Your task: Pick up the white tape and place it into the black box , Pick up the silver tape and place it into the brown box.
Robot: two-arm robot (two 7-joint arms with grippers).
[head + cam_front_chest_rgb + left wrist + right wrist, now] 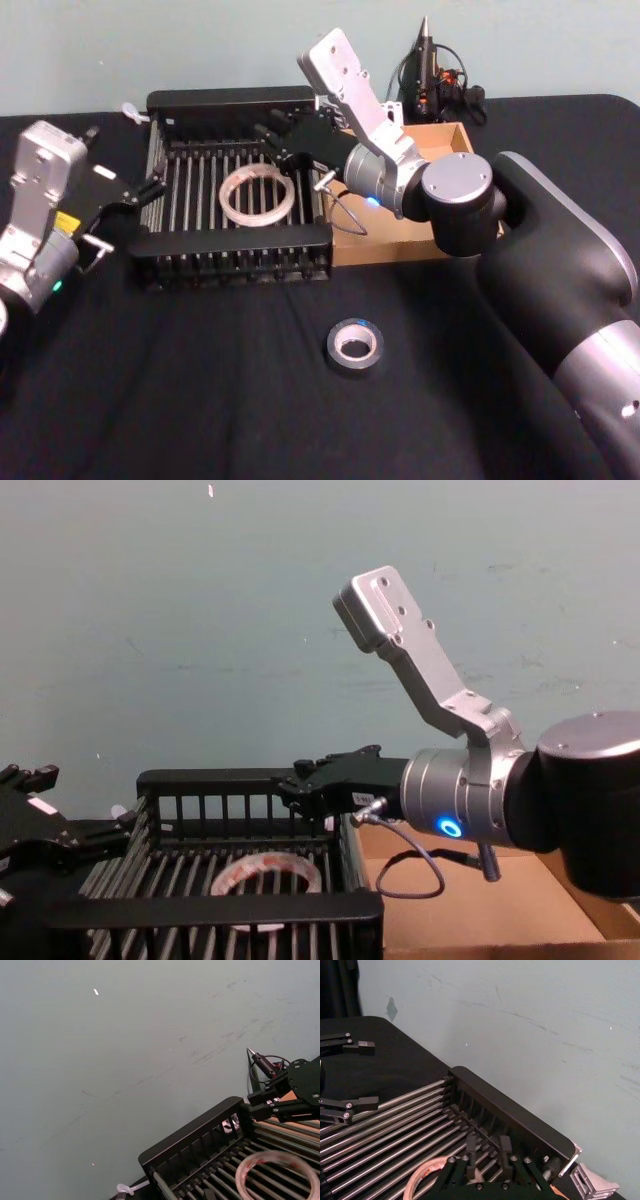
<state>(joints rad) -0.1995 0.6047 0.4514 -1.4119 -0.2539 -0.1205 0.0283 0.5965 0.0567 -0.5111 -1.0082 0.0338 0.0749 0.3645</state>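
The white tape point(258, 222) point(300, 865) lies flat on the slatted floor of the black box point(230, 240) point(510, 1115), touching neither gripper. My right gripper point(272, 145) point(487, 1147) hovers over the box's far right part, just beyond the ring, open with nothing between its fingers. At the box's left wall my left gripper point(148, 190) point(367, 1074) stands open and empty. The silver tape point(352, 365) rests on the black cloth in front of the box. The brown box point(400, 240) point(480, 910) sits right of the black box, partly hidden by my right arm.
A pointed tool with a tangle of cables point(430, 70) stands at the table's back right, behind the brown box. A small white plastic piece point(133, 112) lies by the black box's back left corner. A pale wall runs close behind the table.
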